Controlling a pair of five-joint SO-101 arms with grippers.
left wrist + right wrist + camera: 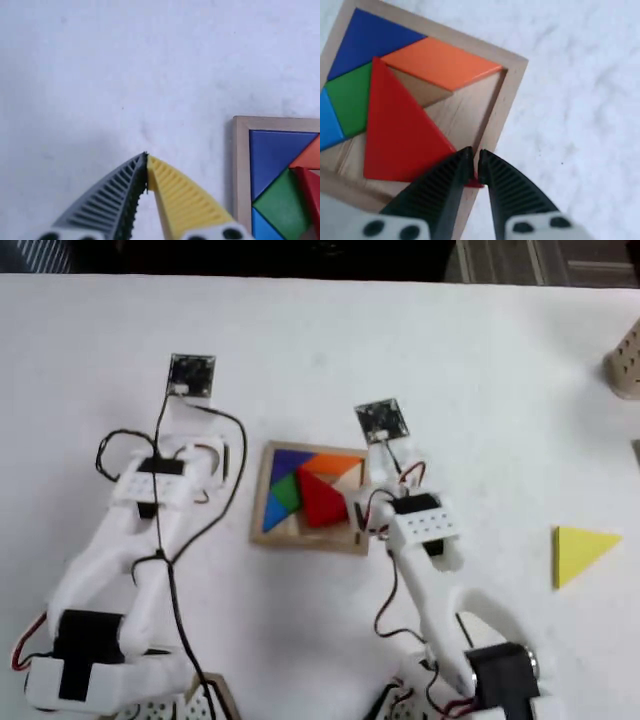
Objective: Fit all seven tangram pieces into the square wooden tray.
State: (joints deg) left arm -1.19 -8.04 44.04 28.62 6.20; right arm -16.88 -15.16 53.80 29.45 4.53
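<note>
Well right of the wooden tray (pixel 260 492), a yellow triangle (pixel 578 552) is lying on the white surface (pixel 450 360), while the right claw (pixel 475 158) is pinching the red triangle (pixel 400 135) and the left claw (pixel 146 162) is hanging closed.

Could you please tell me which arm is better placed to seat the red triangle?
Right: the right gripper pinches a corner of the red wooden triangle; the left gripper hangs shut over white table.

Red triangle (pixel 400 135) tip behind end effector (pixel 475 152)
</note>
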